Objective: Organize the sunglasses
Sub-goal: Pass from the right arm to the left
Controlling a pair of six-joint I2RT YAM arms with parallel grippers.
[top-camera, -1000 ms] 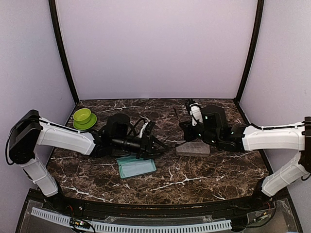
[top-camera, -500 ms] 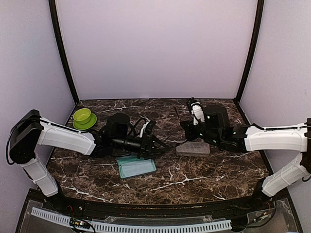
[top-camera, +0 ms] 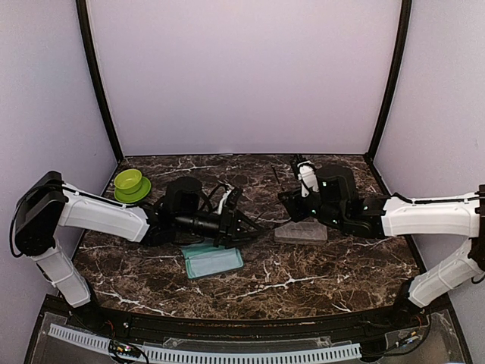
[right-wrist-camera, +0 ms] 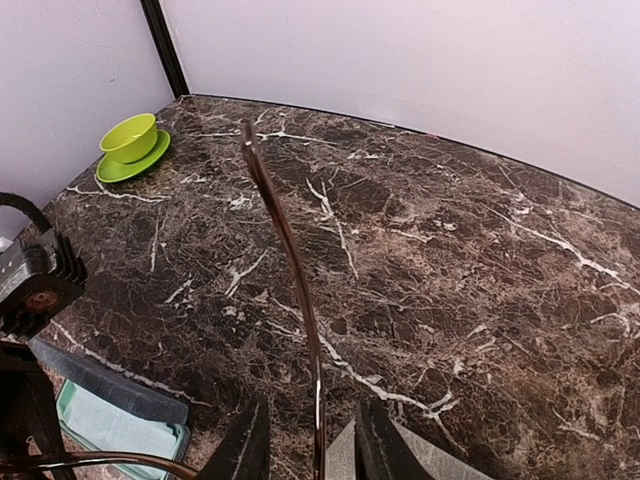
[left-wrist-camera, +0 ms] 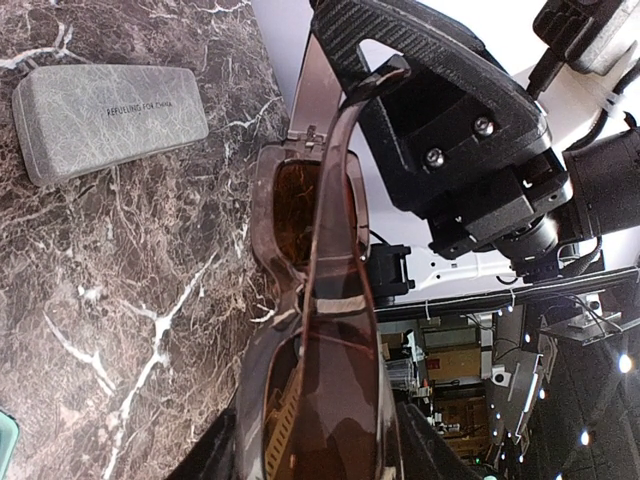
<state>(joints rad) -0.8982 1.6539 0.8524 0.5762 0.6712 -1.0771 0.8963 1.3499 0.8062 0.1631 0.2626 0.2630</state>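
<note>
My left gripper (top-camera: 244,230) (left-wrist-camera: 320,455) is shut on the sunglasses with dark reddish-brown lenses (left-wrist-camera: 312,210), holding them by the front above the table. One thin brown temple arm (right-wrist-camera: 285,240) stands out from them. It passes between the fingers of my right gripper (top-camera: 288,199) (right-wrist-camera: 312,445), which are apart on either side of it. The right gripper also shows in the left wrist view (left-wrist-camera: 440,130), close against the glasses. The purple-tinted pair is out of view.
A shut beige-grey case (top-camera: 301,232) (left-wrist-camera: 105,115) lies under the right gripper. An open blue-grey case with a light-blue lining (top-camera: 214,262) (right-wrist-camera: 110,420) lies in front of the left gripper. A green bowl on a saucer (top-camera: 130,183) (right-wrist-camera: 130,145) stands at the back left.
My right gripper has edged slightly right, away from the left gripper, and the temple arm now stands up behind it. The left gripper has barely moved.
</note>
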